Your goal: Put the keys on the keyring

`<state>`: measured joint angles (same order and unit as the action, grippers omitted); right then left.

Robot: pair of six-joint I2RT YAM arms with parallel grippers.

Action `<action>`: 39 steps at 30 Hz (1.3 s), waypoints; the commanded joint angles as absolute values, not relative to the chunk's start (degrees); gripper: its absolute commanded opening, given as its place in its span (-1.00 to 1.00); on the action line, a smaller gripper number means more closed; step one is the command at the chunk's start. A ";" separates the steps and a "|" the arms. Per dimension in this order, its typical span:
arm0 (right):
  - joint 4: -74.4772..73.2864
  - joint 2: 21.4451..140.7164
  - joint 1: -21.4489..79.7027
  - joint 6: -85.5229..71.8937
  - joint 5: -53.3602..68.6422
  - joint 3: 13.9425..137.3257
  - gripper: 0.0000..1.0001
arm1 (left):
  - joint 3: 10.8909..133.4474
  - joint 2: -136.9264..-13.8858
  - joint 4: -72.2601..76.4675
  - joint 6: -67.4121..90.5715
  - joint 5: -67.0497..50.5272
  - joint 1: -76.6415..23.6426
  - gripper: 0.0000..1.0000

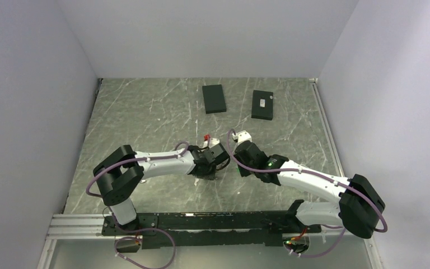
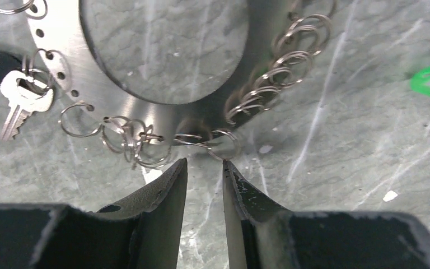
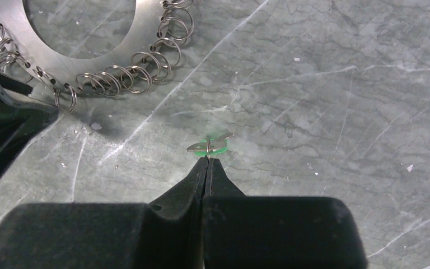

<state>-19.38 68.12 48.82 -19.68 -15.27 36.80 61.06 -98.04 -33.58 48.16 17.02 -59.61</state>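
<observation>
at the far left of the left wrist view a silver key [image 2: 25,101] hung on a small split ring threaded through a hole in the keyring [image 2: 106,95]. the keyring lay flat on the grey marbled table [image 2: 341,168]. more split rings [image 2: 140,143] ran along its rim through holes near the edge, several overlapping one another.

the left gripper [image 2: 204,168] sat just beside that rim. its jaws were released, parted by a narrow gap with only bare table between them. the fingertips were near the closest split rings, but it could not be told whether they touched.

further right, the right gripper [image 3: 207,162] was clenched tight on a green-marked key [image 3: 210,147], a small thin metal piece pinched at the very fingertips. the key was held up above the table. in the right wrist view the keyring lay up and to the left, apart from this key.

seen from above, the two grippers came close together near the middle of the table. a black box [image 1: 214,98] and a second black box [image 1: 262,105] lay side by side toward the far wall, well apart from the grippers.
</observation>
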 commanded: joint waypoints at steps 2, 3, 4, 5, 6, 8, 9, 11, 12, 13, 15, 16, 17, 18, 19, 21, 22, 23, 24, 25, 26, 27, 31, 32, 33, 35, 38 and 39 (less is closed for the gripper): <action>-17.49 66.62 48.67 -20.13 -14.44 36.69 -1.00 | 62.38 -98.87 -29.71 48.88 22.43 -62.26 -0.31; -17.49 66.54 48.61 -20.13 -14.34 36.69 -1.00 | 62.68 -99.51 -30.64 49.71 23.84 -62.69 -0.31; -17.49 66.47 48.64 -20.13 -14.20 36.59 -1.00 | 62.77 -100.07 -31.10 50.27 25.15 -62.98 -0.30; -17.42 66.31 48.63 -20.13 -14.09 36.47 -1.00 | 62.69 -100.32 -31.30 50.81 26.48 -63.30 -0.30; -17.34 66.20 48.61 -20.19 -13.92 36.35 -1.00 | 62.53 -100.32 -31.66 51.64 27.67 -63.64 -0.29; -17.31 66.01 48.60 -20.15 -13.73 36.30 -1.00 | 62.13 -100.00 -32.43 52.99 29.71 -64.08 -0.27; -17.31 66.01 48.60 -20.13 -13.64 36.31 -1.00 | 61.98 -99.82 -32.57 53.45 30.48 -64.27 -0.26; -17.27 66.11 48.61 -20.13 -13.49 36.30 -1.00 | 61.48 -99.76 -32.19 53.62 31.34 -64.50 -0.26; -17.14 66.18 48.66 -20.08 -13.45 36.34 -1.00 | 61.42 -99.88 -31.62 53.34 31.53 -64.59 -0.27; -17.11 66.23 48.61 -20.04 -13.45 36.38 -1.00 | 61.50 -99.99 -31.23 53.04 31.62 -64.74 -0.29; -17.22 66.48 48.64 -20.04 -13.45 36.44 -1.00 | 61.80 -99.98 -31.02 52.66 32.00 -65.22 -0.30; -17.23 66.47 48.65 -20.04 -13.37 36.44 -1.00 | 62.07 -99.87 -31.39 52.82 32.30 -65.57 -0.30; -17.23 66.40 48.66 -20.04 -13.36 36.47 -1.00 | 62.26 -99.73 -31.95 53.13 32.78 -65.83 -0.30; -17.23 66.39 48.66 -20.04 -13.36 36.40 -1.00 | 62.38 -99.44 -32.44 53.50 33.35 -66.09 -0.30; -17.23 66.36 48.62 -20.04 -13.36 36.41 -1.00 | 62.31 -99.15 -32.73 53.91 33.98 -66.37 -0.31; -17.23 66.43 48.61 -20.04 -13.29 36.41 -1.00 | 61.79 -98.88 -32.61 54.25 34.77 -66.49 -0.33; -17.23 66.44 48.60 -20.04 -13.27 36.39 -1.00 | 61.75 -99.10 -32.82 54.49 35.08 -66.45 -0.34; -17.23 66.52 48.60 -19.98 -13.21 36.53 -1.00 | 61.93 -99.37 -33.06 54.68 35.24 -66.46 -0.36; -17.23 66.53 48.65 -19.96 -13.14 36.54 -1.00 | 62.15 -99.73 -33.47 55.04 35.52 -66.51 -0.38; -17.27 66.58 48.63 -19.95 -13.10 36.52 -1.00 | 62.28 -99.97 -33.95 55.44 35.85 -66.53 -0.39; -17.31 66.48 48.65 -20.03 -13.02 36.46 -1.00 | 62.31 -100.09 -34.17 55.61 36.07 -66.53 -0.40; -17.31 66.43 48.61 -20.04 -13.01 36.44 -1.00 | 62.19 -100.04 -34.19 55.74 36.35 -66.59 -0.41; -17.23 66.27 48.65 -20.04 -12.75 36.43 -1.00 | 61.46 -100.36 -33.39 55.68 36.87 -66.57 -0.41; -17.15 66.34 48.61 -19.96 -12.74 36.46 -1.00 | 61.50 -100.57 -33.02 55.43 36.81 -66.61 -0.42; -17.18 66.42 48.60 -19.95 -12.70 36.45 -1.00 | 61.52 -100.81 -32.63 55.29 36.58 -66.62 -0.42; -17.23 66.61 48.67 -19.94 -12.66 36.52 -1.00 | 61.24 -101.03 -31.61 54.78 36.13 -66.62 -0.42; -17.14 66.54 48.69 -19.95 -12.66 36.40 -1.00 | 60.65 -101.19 -30.48 54.43 35.67 -66.62 -0.41; -17.14 66.56 48.61 -19.95 -12.66 36.49 -1.00 | 60.69 -101.58 -30.46 54.41 35.63 -66.62 -0.41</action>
